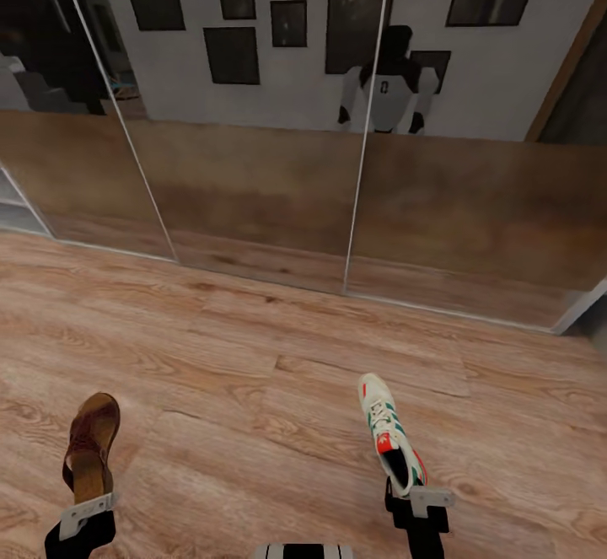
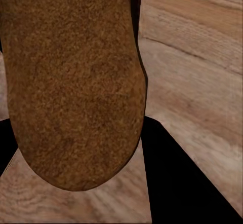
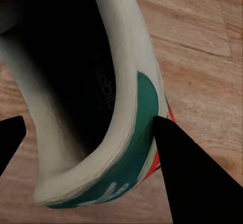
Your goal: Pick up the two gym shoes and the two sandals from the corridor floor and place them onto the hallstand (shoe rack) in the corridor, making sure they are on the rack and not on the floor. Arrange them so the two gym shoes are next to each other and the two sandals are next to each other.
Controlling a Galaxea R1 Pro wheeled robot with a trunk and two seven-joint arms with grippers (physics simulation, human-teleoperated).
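Sandal (image 1: 90, 445) riding clamped in left tool (image 1: 82, 518), gym shoe (image 1: 389, 434) gripped by heel in right tool (image 1: 419, 504); I'm carrying both above corridor floor (image 1: 253, 357), toes pointing ahead, ready for rack.

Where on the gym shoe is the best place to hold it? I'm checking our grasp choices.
At the heel collar, coming from behind the heel. The gym shoe has an open mouth there, and the fingers can go outside it, one on each side of the heel, as the right claw does now; the right wrist view shows the heel between the dark fingers. The toe is closed and rounded.
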